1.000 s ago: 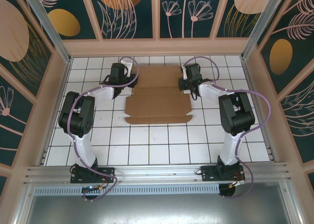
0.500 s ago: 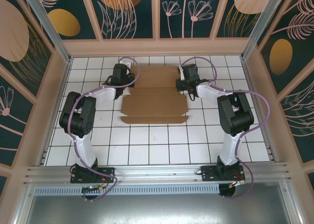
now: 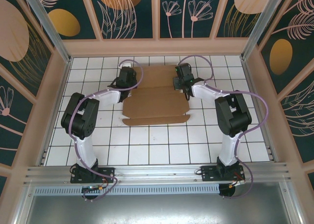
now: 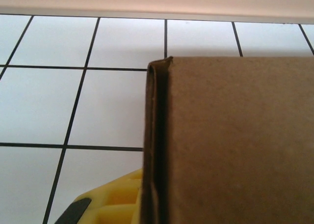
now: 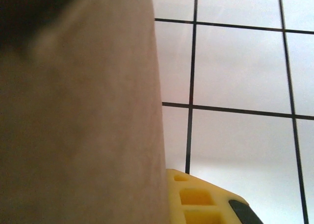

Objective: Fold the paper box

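Note:
The paper box (image 3: 156, 103) is a brown die-cut sheet lying mid-table, its far panel near the back wall. My left gripper (image 3: 130, 81) holds its left side. In the left wrist view a doubled cardboard edge (image 4: 156, 145) stands upright against one yellow finger (image 4: 115, 202); the other finger is hidden behind the sheet. My right gripper (image 3: 180, 82) holds the right side. In the right wrist view the cardboard (image 5: 78, 135) covers the left half and presses against a yellow finger (image 5: 203, 202). Both grippers are shut on the cardboard.
The white tiled floor (image 3: 157, 145) is walled in by patterned panels. The back wall's ledge (image 3: 157, 47) runs just beyond the box's far edge. Open tiles lie between the box's near flap (image 3: 154, 120) and the arm bases.
The left gripper has closed on the box's left side. Both grippers have turned, but their fingers and the sheet have barely moved.

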Motion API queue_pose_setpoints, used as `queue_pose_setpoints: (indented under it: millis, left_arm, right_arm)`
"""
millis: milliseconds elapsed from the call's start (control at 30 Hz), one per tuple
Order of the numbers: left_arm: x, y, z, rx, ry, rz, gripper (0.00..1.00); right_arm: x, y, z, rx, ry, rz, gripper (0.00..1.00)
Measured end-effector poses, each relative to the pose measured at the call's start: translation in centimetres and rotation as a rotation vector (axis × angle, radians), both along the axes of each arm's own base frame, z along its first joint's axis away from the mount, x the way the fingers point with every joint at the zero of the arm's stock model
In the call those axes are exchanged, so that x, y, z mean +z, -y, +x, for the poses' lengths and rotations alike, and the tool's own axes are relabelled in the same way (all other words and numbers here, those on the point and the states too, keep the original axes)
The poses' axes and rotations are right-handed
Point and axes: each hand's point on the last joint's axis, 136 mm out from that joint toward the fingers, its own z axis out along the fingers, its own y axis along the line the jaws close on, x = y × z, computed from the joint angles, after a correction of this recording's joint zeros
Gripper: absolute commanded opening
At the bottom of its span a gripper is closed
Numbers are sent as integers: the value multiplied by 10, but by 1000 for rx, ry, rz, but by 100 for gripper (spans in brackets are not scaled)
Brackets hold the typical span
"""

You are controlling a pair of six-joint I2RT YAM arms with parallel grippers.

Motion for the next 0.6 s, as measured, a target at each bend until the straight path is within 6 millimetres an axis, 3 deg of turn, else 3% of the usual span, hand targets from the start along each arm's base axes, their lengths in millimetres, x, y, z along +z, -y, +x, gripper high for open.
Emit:
queue_pose_setpoints:
  millis: [433, 600]
  left_arm:
    - [-1, -7, -4, 92, 23, -43, 0]
    - [-2, -5, -12, 66, 47, -85, 31]
  right_arm:
    - [7, -8, 2, -130, 52, -21, 0]
    - [5, -6, 3, -131, 64, -11, 0]
